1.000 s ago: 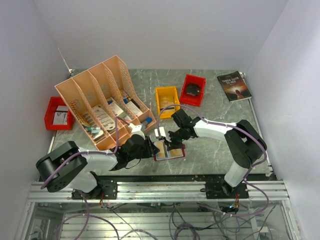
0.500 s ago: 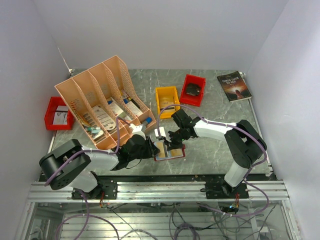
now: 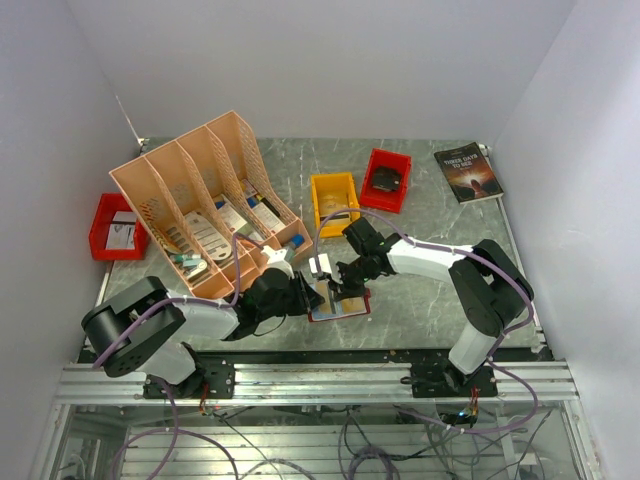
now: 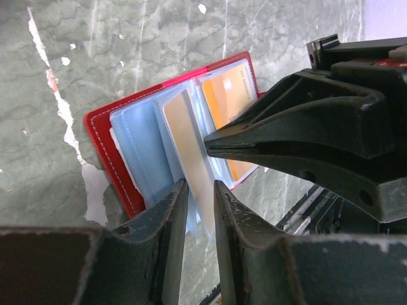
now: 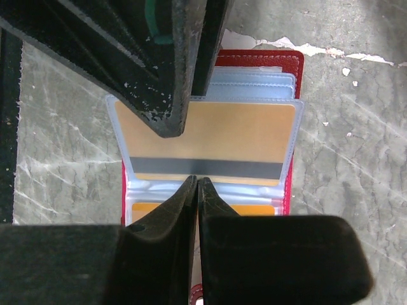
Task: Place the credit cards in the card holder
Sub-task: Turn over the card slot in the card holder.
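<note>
Card holder [image 3: 338,303] open at 6 o'clock on tabletop [image 3: 430,300] | your left pincer [image 4: 200,187], from 9 o'clock, stands open around tan credit card [image 4: 187,136], apparently feeding a pocket | right pincer [image 5: 196,182] pinches card holder's leaf, steadying it.

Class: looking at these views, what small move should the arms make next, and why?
Probably the left gripper should slide its tan card a little deeper into the clear pocket, since its fingers stand open around the card's end while the right gripper clamps the pocket's edge on the open card holder.
</note>
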Robot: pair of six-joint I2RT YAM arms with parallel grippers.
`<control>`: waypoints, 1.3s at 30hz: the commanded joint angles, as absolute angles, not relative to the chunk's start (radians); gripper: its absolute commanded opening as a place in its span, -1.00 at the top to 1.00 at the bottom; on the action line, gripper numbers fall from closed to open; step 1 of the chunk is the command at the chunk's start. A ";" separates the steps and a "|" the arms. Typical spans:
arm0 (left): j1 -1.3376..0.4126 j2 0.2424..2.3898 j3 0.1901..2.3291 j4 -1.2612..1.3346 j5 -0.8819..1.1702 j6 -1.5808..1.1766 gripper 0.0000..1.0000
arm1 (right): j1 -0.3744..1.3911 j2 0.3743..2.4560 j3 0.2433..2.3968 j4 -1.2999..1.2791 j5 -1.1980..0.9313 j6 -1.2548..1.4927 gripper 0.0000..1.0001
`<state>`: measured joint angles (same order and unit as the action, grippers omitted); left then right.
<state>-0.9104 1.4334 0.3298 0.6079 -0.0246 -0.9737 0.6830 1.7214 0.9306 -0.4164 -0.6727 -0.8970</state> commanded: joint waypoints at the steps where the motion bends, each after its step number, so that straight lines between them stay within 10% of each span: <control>1: -0.904 1.429 0.324 0.689 0.016 -0.973 0.32 | 0.679 1.716 0.960 -0.459 -0.660 -0.906 0.82; 32: -0.953 1.508 0.479 0.624 0.033 -0.941 0.23 | 0.411 1.608 0.970 -0.401 -0.865 -0.540 0.41; 39: -0.962 1.578 0.520 0.665 0.044 -0.934 -0.13 | 0.399 1.623 0.976 -0.415 -0.891 -0.538 0.40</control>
